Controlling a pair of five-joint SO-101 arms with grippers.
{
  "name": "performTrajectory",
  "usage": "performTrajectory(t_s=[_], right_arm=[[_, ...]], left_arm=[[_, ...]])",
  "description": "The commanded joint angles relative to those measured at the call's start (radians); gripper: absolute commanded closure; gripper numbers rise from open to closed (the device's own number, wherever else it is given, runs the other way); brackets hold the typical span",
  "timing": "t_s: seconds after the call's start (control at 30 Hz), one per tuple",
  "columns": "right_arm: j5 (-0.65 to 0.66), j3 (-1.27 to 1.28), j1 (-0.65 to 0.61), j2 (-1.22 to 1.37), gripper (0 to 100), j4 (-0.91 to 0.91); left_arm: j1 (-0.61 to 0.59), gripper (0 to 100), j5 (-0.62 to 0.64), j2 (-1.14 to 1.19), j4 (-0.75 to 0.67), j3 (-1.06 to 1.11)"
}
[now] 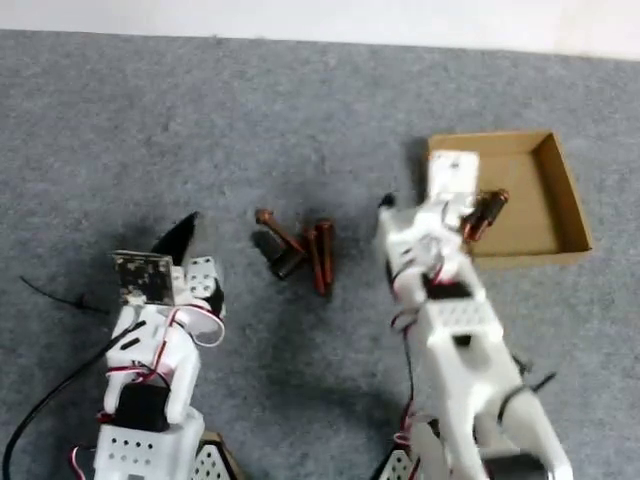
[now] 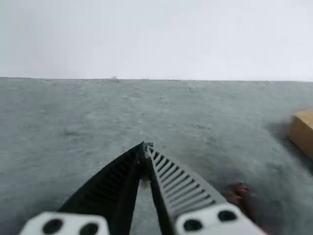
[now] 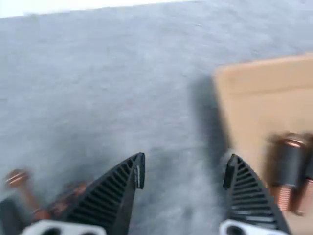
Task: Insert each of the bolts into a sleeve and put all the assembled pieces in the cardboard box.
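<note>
- The left end effector (image 2: 145,152), one black finger and one grey, both ribbed, was closed tip to tip with nothing between them. It hung over the near left part of the grey, felt-like table (image 1: 110,120).
- To its right, around the middle of the table, lay a loose pile. Copper-coloured bolts (image 1: 320,256) with threaded shanks leaned against a short dark sleeve (image 1: 287,263). The pile sat between the two arms, apart from both.
- The right end effector (image 3: 185,172) was spread wide and held nothing. One finger was over bare table and the other over the left wall of the cardboard box (image 1: 562,205).
- An assembled piece (image 3: 291,164), a dark sleeve with a copper bolt head at one end and thread at the other, lay in the box, just right of that finger.
- The box was plain brown and open-topped, on the far right.
</note>
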Motion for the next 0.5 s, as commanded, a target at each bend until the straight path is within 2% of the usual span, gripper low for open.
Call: performTrajectory(t_s=[0.0,0.17,0.23,0.4,0.47], right_arm=[[0.009,0.082,-0.105,-0.186,76.1,0.012],[0.011,0.151,-0.240,-0.214,76.1,0.027],[0.006,0.145,-0.291,-0.193,76.1,0.107],[0.002,-0.039,-0.440,-0.079,76.1,0.252],[-0.043,-0.130,-0.489,0.004,76.1,0.289]], left_arm=[[-0.101,99,0.000,-0.016,0.000,0.010],[-0.119,99,0.000,-0.012,-0.035,0.019],[-0.122,99,0.000,-0.012,-0.046,0.019],[-0.183,99,0.000,-0.012,-0.051,0.019],[-0.189,99,0.000,-0.012,-0.051,0.019]])
